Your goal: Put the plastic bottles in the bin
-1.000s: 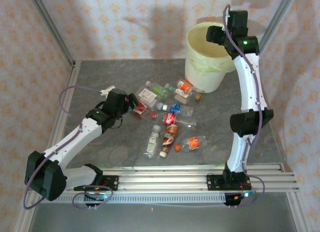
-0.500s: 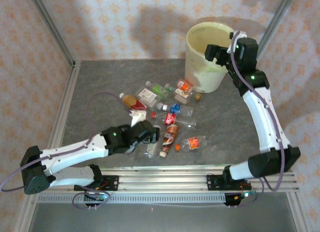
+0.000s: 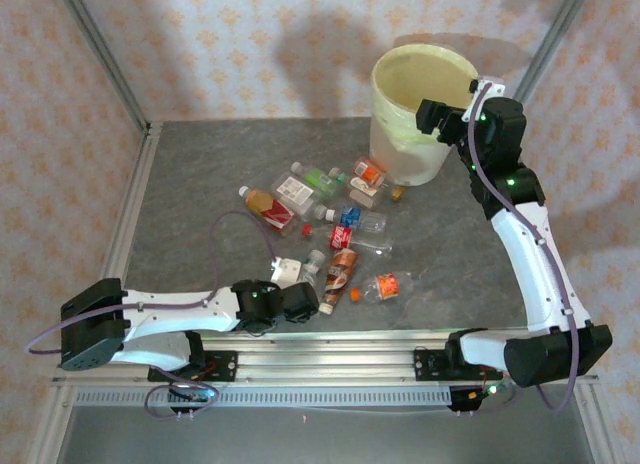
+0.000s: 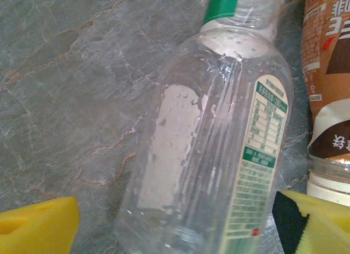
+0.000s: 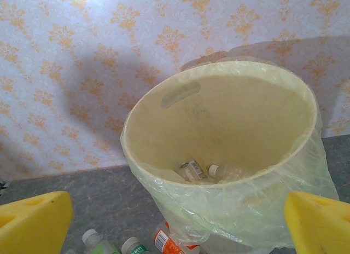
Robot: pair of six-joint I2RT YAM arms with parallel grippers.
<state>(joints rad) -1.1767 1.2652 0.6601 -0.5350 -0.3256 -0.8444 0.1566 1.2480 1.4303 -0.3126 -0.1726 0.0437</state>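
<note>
Left hand (image 4: 175,224) has swung down, open, astride a clear green-labelled bottle (image 4: 213,133) lying on the counter (image 4: 71,73), well apart from the bin (image 5: 219,68). Right hand (image 3: 438,117) hangs open and empty at the bin's rim, so the next pickup is likely beginning.

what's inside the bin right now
At the bottom of the bin lie a labelled bottle and a white-capped bottle. Its near wall and the bag liner hide the rest of the floor, so more may be there.
</note>
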